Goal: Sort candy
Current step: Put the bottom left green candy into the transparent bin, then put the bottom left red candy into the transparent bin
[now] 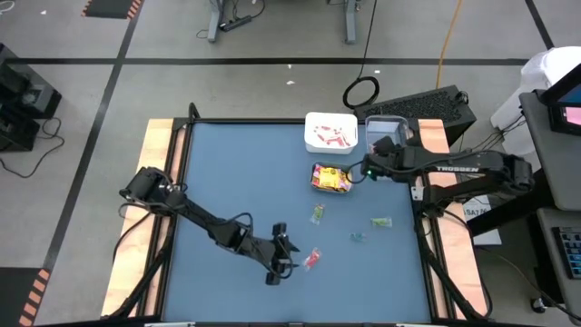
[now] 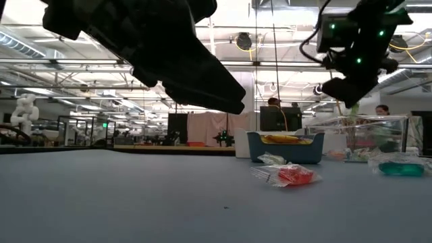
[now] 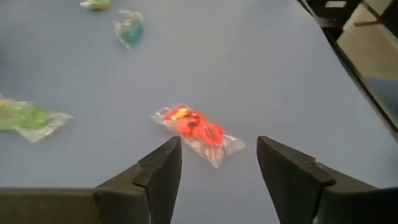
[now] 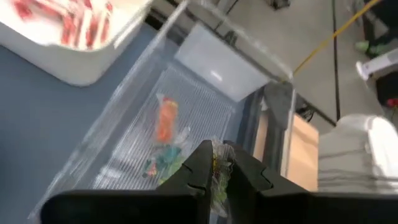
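Left gripper point(image 3: 217, 168) hovers with fingers spread just before the red clear-wrapped candy point(image 3: 196, 127), which lies flat on the blue table point(image 1: 236, 182). To grasp well, it should probably descend until the wrapper is between both fingers, then close on the solid middle. Right gripper point(image 4: 216, 167) pinches a clear-wrapped candy point(image 4: 217, 177) above the clear container point(image 4: 186, 106).
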{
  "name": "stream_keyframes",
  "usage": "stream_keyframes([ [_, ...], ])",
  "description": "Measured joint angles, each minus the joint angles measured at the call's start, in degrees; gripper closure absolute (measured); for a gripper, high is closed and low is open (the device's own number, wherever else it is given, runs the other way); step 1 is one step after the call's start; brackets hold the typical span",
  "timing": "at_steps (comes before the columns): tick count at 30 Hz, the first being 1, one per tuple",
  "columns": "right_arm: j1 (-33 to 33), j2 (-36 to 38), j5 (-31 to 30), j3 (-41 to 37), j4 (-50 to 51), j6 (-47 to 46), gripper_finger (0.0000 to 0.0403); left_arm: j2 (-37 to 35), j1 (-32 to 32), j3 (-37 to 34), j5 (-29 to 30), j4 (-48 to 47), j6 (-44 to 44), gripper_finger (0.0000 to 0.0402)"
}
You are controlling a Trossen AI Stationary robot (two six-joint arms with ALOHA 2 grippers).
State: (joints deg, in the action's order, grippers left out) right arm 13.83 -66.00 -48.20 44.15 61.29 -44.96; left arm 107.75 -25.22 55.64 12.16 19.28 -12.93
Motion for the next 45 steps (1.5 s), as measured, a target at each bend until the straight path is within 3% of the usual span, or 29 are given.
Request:
stream_keyframes([
  [11, 6.39, 0.00, 7.73, -2.70, -6.09, 3.05, 0.0362, 2.79, -0.04, 0.02, -0.54, -0.10, -0.17, 0.0187],
  [18, 7.59, 0.24, 9.76, -2.70, -6.44, 5.09, 0.0294, 2.79, -0.04, 0.02, -1.96, -0.05, -0.17, 0.0187],
  [23, 5.01, 4.51, 9.79, -2.70, -6.28, 3.97, 0.0246, 2.79, -0.21, 0.03, -3.82, 0.03, -0.19, 0.0187],
  [28, -3.48, 12.88, 12.71, -2.70, -7.24, 1.99, 0.0218, 2.79, -1.21, 0.03, -4.65, 0.45, -0.09, 0.0187],
  [34, -22.58, 17.86, 13.88, -2.70, -15.99, 0.41, 0.0211, 2.79, -1.15, 0.04, -2.84, 1.37, 0.07, 0.0187],
  [40, -40.34, 10.99, 9.60, -2.70, -30.10, 5.91, 0.0211, 2.79, -1.92, 0.02, -2.84, 5.55, -0.41, 0.0187],
  [45, -48.34, 0.54, 7.76, -2.70, -38.10, 8.04, 0.0211, 2.79, -2.34, 0.02, -2.76, 5.90, -0.02, 0.0187],
])
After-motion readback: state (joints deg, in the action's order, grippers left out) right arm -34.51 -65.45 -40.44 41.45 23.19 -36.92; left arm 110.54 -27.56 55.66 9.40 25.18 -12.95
